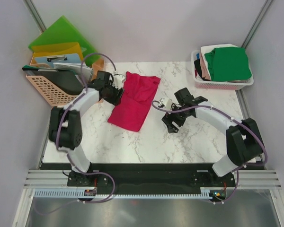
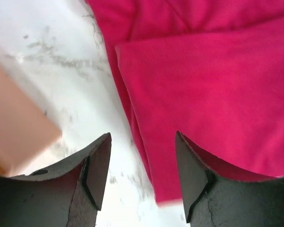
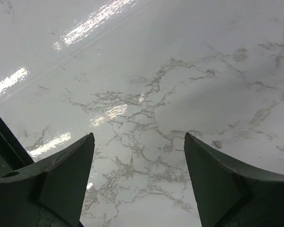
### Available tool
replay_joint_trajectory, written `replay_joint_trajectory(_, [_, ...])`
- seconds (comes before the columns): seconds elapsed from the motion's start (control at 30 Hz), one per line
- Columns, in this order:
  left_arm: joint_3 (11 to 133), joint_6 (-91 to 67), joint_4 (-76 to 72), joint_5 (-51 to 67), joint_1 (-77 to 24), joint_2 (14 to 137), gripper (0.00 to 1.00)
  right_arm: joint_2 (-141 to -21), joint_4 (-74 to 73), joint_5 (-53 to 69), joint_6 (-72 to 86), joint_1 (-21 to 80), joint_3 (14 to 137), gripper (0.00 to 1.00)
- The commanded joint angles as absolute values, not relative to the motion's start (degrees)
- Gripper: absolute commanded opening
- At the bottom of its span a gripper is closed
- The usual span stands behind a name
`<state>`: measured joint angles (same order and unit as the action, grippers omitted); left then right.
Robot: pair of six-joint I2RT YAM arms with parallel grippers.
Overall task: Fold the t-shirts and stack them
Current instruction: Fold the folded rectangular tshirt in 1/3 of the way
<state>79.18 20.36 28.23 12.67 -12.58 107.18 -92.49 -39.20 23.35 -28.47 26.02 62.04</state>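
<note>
Bright, even light; glare streaks the marble table (image 3: 99, 19); left wrist view slightly soft.

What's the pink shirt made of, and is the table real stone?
The pink shirt looks like soft matte cloth: it lies in limp, layered folds. The table looks like glossy white marble with grey veins, mirroring the lights; real stone or a printed top, I cannot tell.
</note>
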Motion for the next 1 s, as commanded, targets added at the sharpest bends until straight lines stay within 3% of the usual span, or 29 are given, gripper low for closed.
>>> replay_joint_trajectory(0.0, [69.11,20.03,16.82,12.94,-12.22,82.93,0.64,-83.68,-32.00,19.88,-27.86,27.68,59.42,0.85])
replay_joint_trajectory(0.13, [55.50,29.16,5.12,0.20,-11.25,64.19,0.83,-86.91,-31.38,11.79,-27.86,36.46,65.11,0.98])
replay_joint_trajectory(0.17, [54.07,32.83,2.23,-4.78,-10.99,58.94,0.99,-90.93,-31.64,10.99,-27.17,39.08,67.22,0.98])
replay_joint_trajectory(0.27, [51.42,34.02,2.89,-10.97,-9.15,51.19,1.00,-101.72,-32.52,14.41,-23.23,39.99,80.89,0.98])
replay_joint_trajectory(0.57, [45.62,30.59,13.44,-14.59,-6.25,39.29,1.00,-128.38,-37.35,19.42,-17.23,39.99,115.45,0.98])
replay_joint_trajectory(0.77, [38.50,30.15,12.75,-14.24,-3.87,36.04,1.00,-133.76,-36.30,18.90,-14.15,40.69,119.00,0.98])
replay_joint_trajectory(0.97, [37.44,29.62,12.31,-14.06,-3.25,36.39,1.00,-132.46,-34.10,18.55,-14.59,43.50,112.17,0.98])
